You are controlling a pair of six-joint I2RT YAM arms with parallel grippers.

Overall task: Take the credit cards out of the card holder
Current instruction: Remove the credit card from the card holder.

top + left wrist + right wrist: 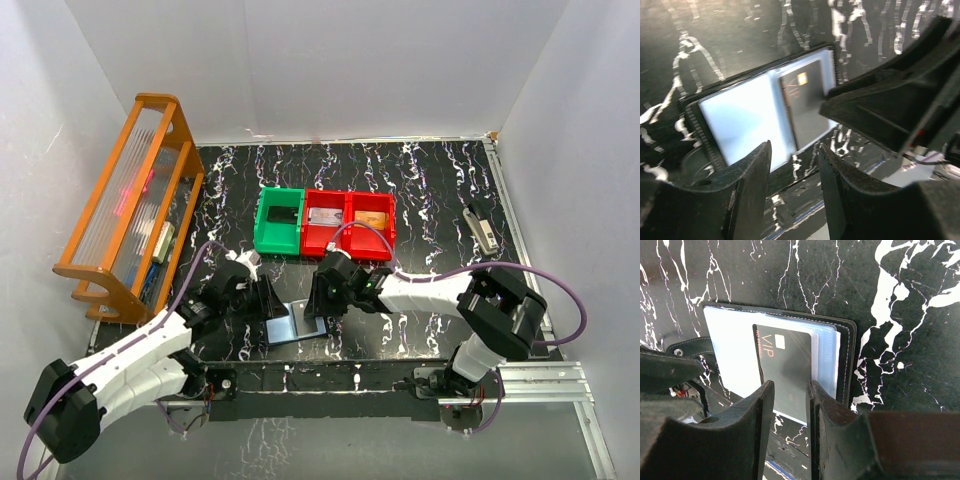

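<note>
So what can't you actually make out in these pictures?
Right wrist view: the black VIP-printed card's lower corners hide behind the right pincer, so contact is unclear.
Left wrist view: blur makes that card's print unreadable.
Top view: the left pincer and the right one cover part of the dark folding card holder; contents of the red plastic bins are too small to identify.

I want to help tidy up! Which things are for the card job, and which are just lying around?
Job: card holder, black card.
Lying about: wooden rack, grey gadget, probably green bin and red bins.
</note>
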